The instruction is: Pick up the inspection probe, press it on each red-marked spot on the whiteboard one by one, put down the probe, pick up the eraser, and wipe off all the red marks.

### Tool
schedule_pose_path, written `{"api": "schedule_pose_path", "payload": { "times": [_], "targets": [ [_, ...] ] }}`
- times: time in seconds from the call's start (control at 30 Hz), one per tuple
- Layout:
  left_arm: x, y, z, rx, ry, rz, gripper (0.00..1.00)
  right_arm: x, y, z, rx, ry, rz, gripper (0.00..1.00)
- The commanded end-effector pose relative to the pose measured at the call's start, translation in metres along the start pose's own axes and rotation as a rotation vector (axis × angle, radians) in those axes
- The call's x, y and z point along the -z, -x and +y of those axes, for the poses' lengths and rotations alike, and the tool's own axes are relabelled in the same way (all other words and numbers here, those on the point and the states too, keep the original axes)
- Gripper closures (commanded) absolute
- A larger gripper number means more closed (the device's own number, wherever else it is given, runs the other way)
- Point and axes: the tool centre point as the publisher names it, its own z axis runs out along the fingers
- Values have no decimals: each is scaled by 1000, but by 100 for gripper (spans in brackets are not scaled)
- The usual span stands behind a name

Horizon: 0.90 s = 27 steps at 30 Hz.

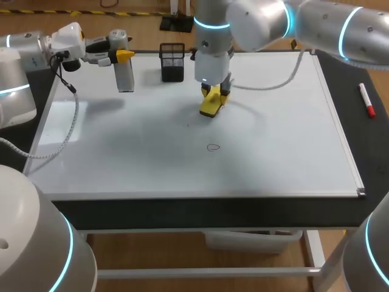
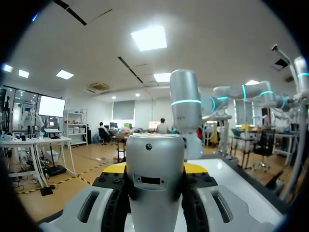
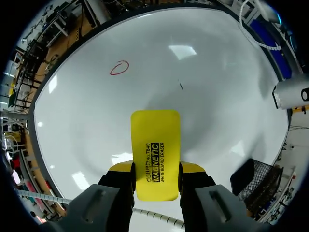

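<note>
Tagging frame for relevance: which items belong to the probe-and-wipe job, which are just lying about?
Job: inspection probe, held by left gripper; eraser, held by right gripper; red marks; whiteboard.
Lying about: black mesh holder; red marker pen, off the whiteboard.

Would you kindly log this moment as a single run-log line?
left gripper shut on probe | right gripper shut on eraser | two red marks unwiped on whiteboard
</note>
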Motion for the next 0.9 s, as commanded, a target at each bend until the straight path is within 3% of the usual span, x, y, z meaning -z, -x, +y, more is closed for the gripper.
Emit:
{"api": "schedule_pose_path", "payload": {
  "times": [0.03, 0.9],
  "targets": [
    [0, -2, -1, -1, 1, -4, 100, -5, 11, 2, 20, 4, 24, 100],
    [0, -2, -1, -1, 1, -4, 100, -20, 12, 5, 57, 19, 48, 100]
  ]
}}
